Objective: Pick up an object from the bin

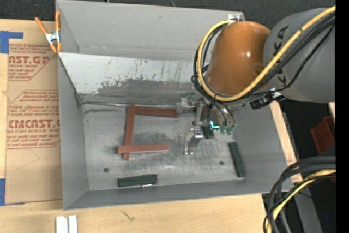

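Note:
My gripper (191, 143) hangs below the orange wrist cover, right of the bin's middle, its fingertips close to the floor. Nothing shows between its fingers. Just left of it lies a reddish-brown flat frame piece (132, 131), bent like a square C, with its lower bar ending near the fingertips. A dark green bar (236, 159) lies to the right of the gripper, near the bin's right wall.
Another dark bar (137, 181) rests along the front wall at the lower left. The orange cover and yellow cables hang over the bin's right rear part. Bare floor lies at the left and front middle.

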Robot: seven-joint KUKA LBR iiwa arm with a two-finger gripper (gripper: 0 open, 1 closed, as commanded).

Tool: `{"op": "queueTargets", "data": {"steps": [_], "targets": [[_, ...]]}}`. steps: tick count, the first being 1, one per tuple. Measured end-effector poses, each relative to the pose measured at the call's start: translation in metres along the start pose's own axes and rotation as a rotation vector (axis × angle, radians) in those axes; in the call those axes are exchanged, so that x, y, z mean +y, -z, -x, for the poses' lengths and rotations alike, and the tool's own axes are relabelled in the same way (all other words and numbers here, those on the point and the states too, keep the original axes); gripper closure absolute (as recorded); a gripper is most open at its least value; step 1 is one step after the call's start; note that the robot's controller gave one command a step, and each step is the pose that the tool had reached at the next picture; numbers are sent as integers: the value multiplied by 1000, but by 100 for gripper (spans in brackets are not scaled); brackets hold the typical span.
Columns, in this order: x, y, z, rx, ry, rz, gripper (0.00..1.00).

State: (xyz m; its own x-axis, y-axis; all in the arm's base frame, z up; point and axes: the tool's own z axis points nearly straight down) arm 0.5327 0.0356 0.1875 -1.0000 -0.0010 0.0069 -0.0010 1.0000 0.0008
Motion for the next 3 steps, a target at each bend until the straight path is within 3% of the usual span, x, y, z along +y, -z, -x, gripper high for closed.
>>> {"op": "queueTargets", "data": {"steps": [1, 2, 3], "targets": [[0, 4, 2, -8, -1, 0, 0], [23, -115, 13, -2, 165, -2, 100], [23, -115, 14, -3, 165, -2, 100]]}}
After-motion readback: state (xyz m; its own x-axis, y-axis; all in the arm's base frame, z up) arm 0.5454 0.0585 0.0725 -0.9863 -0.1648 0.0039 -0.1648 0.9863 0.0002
